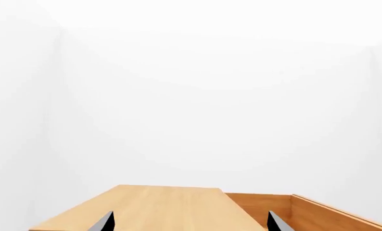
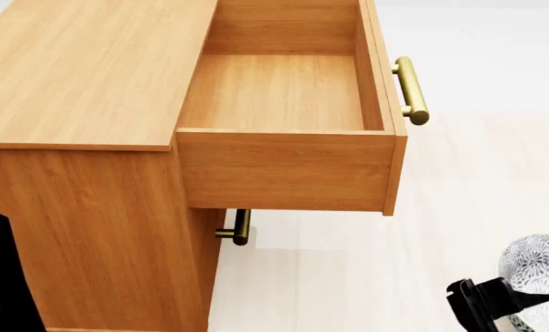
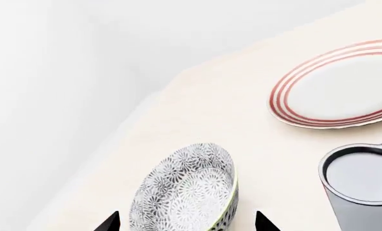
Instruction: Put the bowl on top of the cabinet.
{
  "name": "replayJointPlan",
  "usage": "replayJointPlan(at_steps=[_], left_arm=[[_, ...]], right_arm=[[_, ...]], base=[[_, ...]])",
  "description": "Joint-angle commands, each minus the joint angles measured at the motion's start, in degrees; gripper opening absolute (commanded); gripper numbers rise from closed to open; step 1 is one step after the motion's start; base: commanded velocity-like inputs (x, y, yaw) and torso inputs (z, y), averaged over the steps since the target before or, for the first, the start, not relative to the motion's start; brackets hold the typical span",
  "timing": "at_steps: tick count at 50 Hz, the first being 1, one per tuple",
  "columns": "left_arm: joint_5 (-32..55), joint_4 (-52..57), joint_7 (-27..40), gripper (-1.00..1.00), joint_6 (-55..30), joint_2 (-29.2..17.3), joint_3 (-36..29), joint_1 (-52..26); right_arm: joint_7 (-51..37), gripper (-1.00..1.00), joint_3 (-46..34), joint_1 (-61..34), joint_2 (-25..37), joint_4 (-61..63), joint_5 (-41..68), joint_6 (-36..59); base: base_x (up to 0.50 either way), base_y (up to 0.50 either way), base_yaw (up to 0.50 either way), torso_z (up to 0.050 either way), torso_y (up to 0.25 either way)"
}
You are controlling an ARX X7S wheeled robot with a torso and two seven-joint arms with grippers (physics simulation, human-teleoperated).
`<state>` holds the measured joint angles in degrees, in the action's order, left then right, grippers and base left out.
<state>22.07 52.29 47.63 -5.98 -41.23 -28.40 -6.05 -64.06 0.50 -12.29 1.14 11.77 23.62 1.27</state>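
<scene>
The bowl (image 3: 184, 197), white with a dark floral pattern and a pale rim, rests on a cream surface. My right gripper (image 3: 185, 224) is open, with a dark fingertip on either side of the bowl and a small gap to each. In the head view the bowl (image 2: 540, 266) shows at the lower right corner, behind the right gripper (image 2: 505, 306). The wooden cabinet (image 2: 81, 76) fills the left, its top bare. My left gripper (image 1: 191, 225) is open on the near side of the cabinet, with nothing between its fingers.
The cabinet's top drawer (image 2: 284, 90) is pulled out, with a brass handle (image 2: 410, 90) on its front; a second handle (image 2: 238, 228) shows below. A red-ringed plate (image 3: 338, 89) and a dark mug (image 3: 361, 185) stand near the bowl.
</scene>
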Motion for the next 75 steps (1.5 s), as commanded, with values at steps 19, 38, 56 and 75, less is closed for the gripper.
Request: replayJointPlan(at_steps=[19,38,56,75], left_arm=[[1.0,-0.3,0.4,1.0,0.8,-0.7,1.0,0.1],[1.1,-1.8,-0.1,1.0,1.9,-0.5,0.8,0.4],[0.9,-2.3,-0.4,1.0,2.2,-0.3,0.3,0.4],[0.8,-2.3,-0.5,1.0,2.0,0.0,-0.2,0.2]], right_arm=[[-4.4,1.0,-4.2,-11.4,-0.3,-19.0,11.9,-12.8],[-8.2,1.0,-5.4,-18.1,-0.4,-34.8,18.6,-29.4],[-2.5,1.0,-9.9,-22.6,-0.3,-44.8,33.2,-46.4],[1.5,1.0,-10.4,-25.7,0.1,-48.3,40.6,-51.0]], base=[[0.0,0.0,0.0,0.0,0.0],[0.0,0.0,0.0,0.0,0.0],[0.0,0.0,0.0,0.0,0.0],[0.0,0.0,0.0,0.0,0.0]])
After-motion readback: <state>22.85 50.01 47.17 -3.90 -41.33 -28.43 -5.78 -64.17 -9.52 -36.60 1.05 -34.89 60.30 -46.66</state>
